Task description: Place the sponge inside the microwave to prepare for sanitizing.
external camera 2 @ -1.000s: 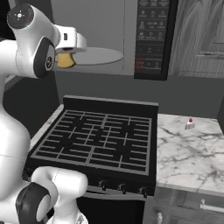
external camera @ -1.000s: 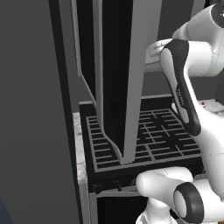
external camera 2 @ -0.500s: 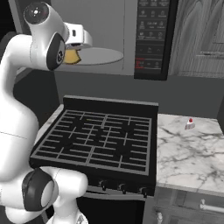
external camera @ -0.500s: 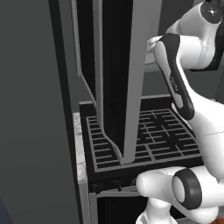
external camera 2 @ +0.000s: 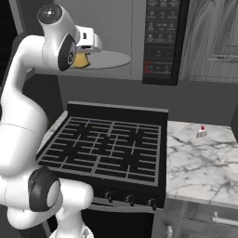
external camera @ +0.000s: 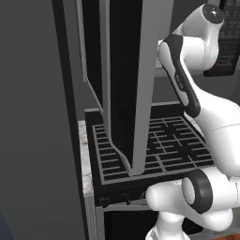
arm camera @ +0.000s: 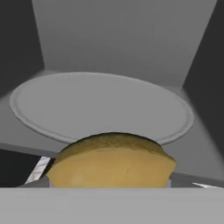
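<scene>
The microwave [external camera 2: 139, 69] hangs above the stove with its door [external camera: 136, 84] swung open. Its black button panel [external camera 2: 160, 42] sits right of the grey cavity. The yellow-tan sponge [external camera 2: 81, 60] hangs at the cavity's left front edge with my gripper [external camera 2: 82, 55] shut on it. In the hand view the sponge [arm camera: 111, 162] bulges at the bottom and hides my fingertips. The round pale turntable [arm camera: 100, 107] lies just beyond it, with the cavity's back wall behind. From the right base view the turntable [external camera 2: 109, 59] reaches right of the sponge.
The black grated stove [external camera 2: 107, 146] lies directly under the microwave. A small white object with a red top sits on the marble counter [external camera 2: 200, 162] to the right. A wooden cabinet is to the right of the button panel. The open door blocks much of the left base view.
My arm has shifted slightly to the right, carrying the sponge a little further in at the cavity's left front edge. The grip has stayed the same.
</scene>
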